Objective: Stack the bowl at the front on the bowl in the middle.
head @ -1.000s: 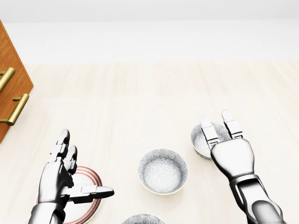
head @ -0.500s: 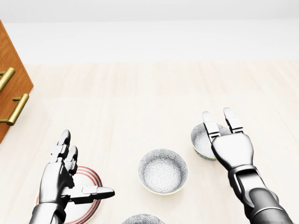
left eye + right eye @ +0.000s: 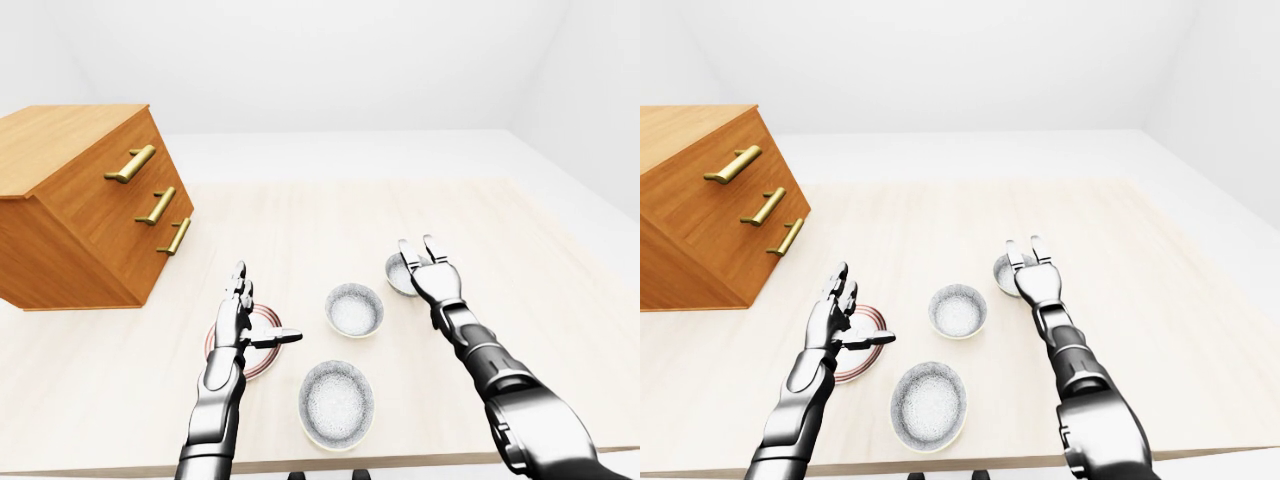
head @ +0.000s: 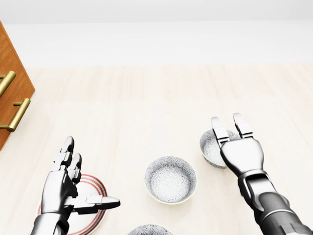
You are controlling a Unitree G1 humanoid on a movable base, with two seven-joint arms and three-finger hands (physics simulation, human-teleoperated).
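Observation:
Three patterned white bowls stand on the table. The front bowl (image 3: 336,402) is nearest the bottom of the left-eye view. The middle bowl (image 4: 170,179) sits just above it. A third bowl (image 4: 210,147) lies up and to the right, half hidden under my right hand (image 4: 230,126). That hand is open, fingers stretched flat over this bowl's rim and closed on nothing. My left hand (image 3: 262,310) is open too, raised above a red-ringed plate (image 4: 93,218), left of the middle bowl.
A wooden dresser (image 3: 80,200) with brass handles stands at the left of the light wooden table (image 3: 300,220). The table's near edge runs along the bottom of the eye views, just below the front bowl.
My right hand has edged slightly up over the right-hand bowl and its forearm has swung a little to the right. The left hand and the bowls have stayed put.

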